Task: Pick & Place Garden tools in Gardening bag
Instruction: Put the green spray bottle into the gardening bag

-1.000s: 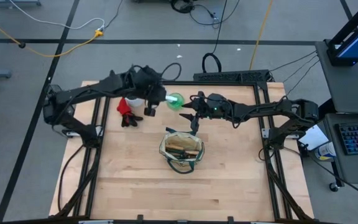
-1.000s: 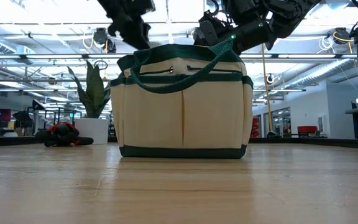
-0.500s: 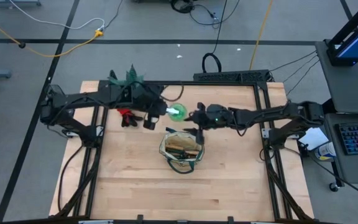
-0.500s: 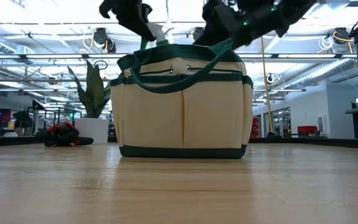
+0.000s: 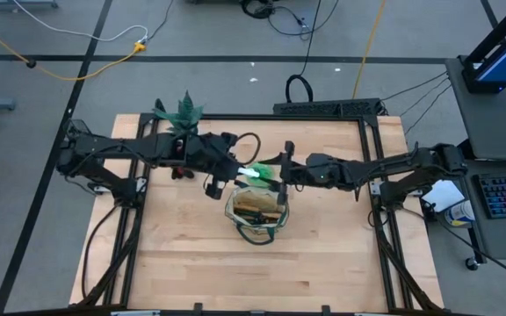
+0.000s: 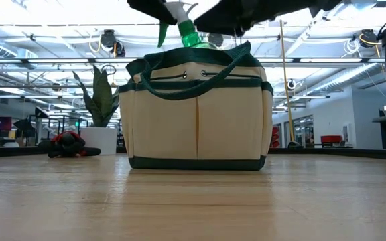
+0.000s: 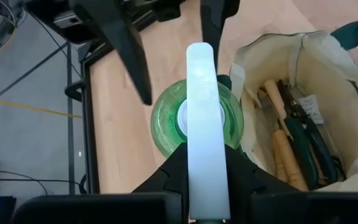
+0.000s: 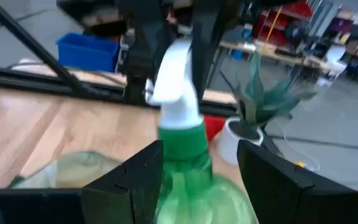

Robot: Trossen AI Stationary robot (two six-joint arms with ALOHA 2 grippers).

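Overhead, left tool point(image 5: 235, 170) pinches the white nozzle of the green spray bottle point(image 5: 253, 173), held above the bag's point(image 5: 256, 213) rim at its 11 o'clock. Right tool point(image 5: 279, 175) spread, fingers point(image 8: 272, 180) flanking the bottle body, contact unclear. Trowels and shears point(image 7: 309, 140) lie inside the bag. Red item point(image 6: 66, 142) rests on the table point(image 5: 323, 254) beside the potted plant point(image 5: 181, 112).

The bag point(image 5: 256, 213) is sitting mid-table point(image 5: 323, 263), tools point(image 7: 297, 140) lying inside it. The bottle point(image 5: 251, 173) is hanging just above its upper rim. The plant point(image 5: 181, 111) and red item point(image 6: 66, 142) are sitting toward the upper left.
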